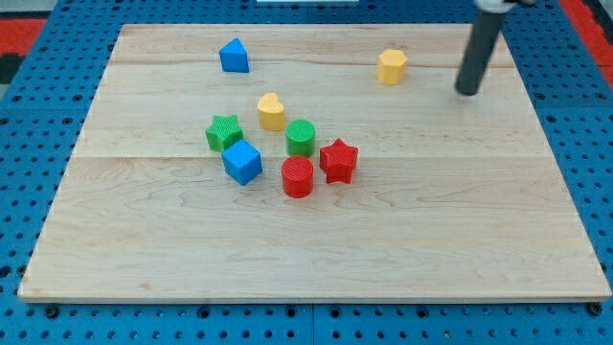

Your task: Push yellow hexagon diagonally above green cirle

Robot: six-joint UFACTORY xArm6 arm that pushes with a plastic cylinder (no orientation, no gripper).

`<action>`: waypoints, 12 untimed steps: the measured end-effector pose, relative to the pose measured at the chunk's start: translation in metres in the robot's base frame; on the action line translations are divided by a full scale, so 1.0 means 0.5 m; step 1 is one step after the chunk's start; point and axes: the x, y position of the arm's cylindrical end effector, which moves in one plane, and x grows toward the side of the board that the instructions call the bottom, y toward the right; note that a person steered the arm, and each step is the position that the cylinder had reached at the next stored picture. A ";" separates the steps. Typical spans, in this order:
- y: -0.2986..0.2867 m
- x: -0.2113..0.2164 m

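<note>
**Tip sat wide of hexagon, crowded cluster ahead**

My tip (466, 91) stood to the view's right of the yellow hexagon (391, 66), apart, no contact; a bare rod, so nothing to open or pinch. Hexagon lay near the view's top, well apart from the green circle (300, 137). Risks as I judged: off-centre push could spin hexagon away; overshoot could knock the yellow heart (271, 111) or red star (338, 160), both crowding the circle

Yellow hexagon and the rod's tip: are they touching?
Apart. The camera view shows bare wood between the yellow hexagon and my tip, which sits to the hexagon's right in the view.
</note>
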 end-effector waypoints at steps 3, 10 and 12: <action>-0.227 -0.095; -0.374 0.107; -0.331 -0.102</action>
